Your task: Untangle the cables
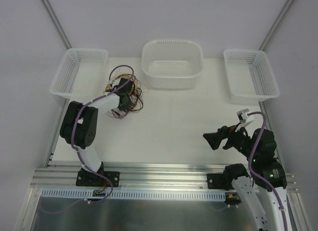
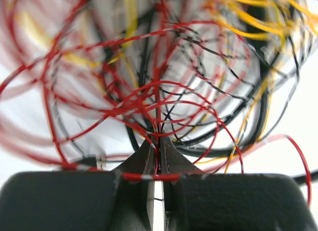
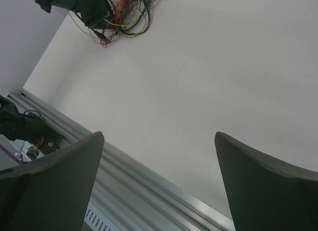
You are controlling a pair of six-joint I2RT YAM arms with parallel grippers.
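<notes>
Step in hand, as I read it: pull one wire free of the clump. The cables [image 1: 130, 97] sit in a single tangled heap on the table [image 1: 179, 121], far-left part, just in front of the gap betw. the left basket [image 1: 79, 72] and the centre tub [image 1: 171, 62]. The left gripper [image 2: 159, 154] is buried in the heap w/ jaws pressed nearly together, pinching a red strand [image 2: 158, 136] that runs straight up between the tips; other red loops cross right over the pinch, so can't tell if only one wire is caught. To do it well: keep the pinch firm, lift slow and draw away from the heap, watch whether the whole clump rides up w/ it. If it does, the clump prob. needs pinning, and the right gripper [image 1: 211, 140] is well apart from it, near-right of the table, jaws spread wide w/ nothing between them, so free to come over and hold the rest down. Avoid yanking: thin wires, loops likely to cinch tighter. Counts: 1 clump, 3 wire colours (red, yellow, black), no. of strands per colour too knotted to count; 2 mesh baskets (left one, and the right basket [image 1: 251, 74]), 1 tub, all three w/ no cables inside; 2 arms.
</notes>
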